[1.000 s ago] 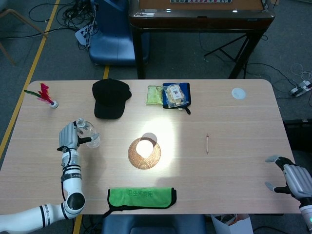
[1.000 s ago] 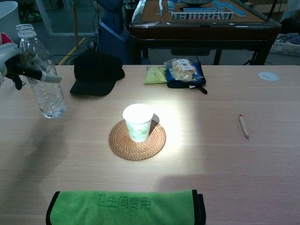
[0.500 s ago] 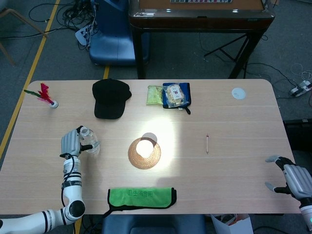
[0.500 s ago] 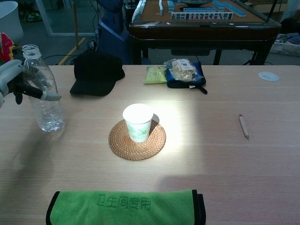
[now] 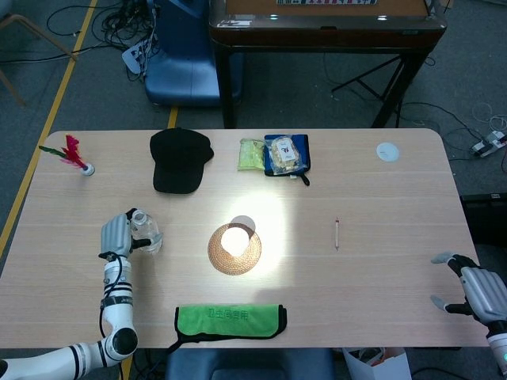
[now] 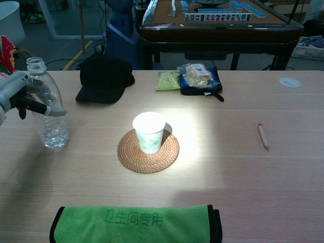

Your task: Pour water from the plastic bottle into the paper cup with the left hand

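At left edge of the chest view: I am holding the plastic bottle [image 6: 48, 109] upright with my left hand [image 6: 15, 96], fingers wrapped round its upper half; its base looks to be resting on the table [image 6: 283, 167], though I cannot be sure.
Bottle: it is standing uncapped, water showing only in its lower part.
Cup: the paper cup [image 6: 149, 132] is sitting on a woven coaster [image 6: 148, 151] at centre frame, well apart from the bottle.
Progress: I am judging that pouring is not under way; whether the cup holds water I cannot tell.
Right hand [image 5: 475, 290]: it is idling at lower right of the head view, fingers spread, holding nothing.
Writing: green characters are showing on the green cloth [image 6: 134, 224] at the bottom, reading 卫生间专用.
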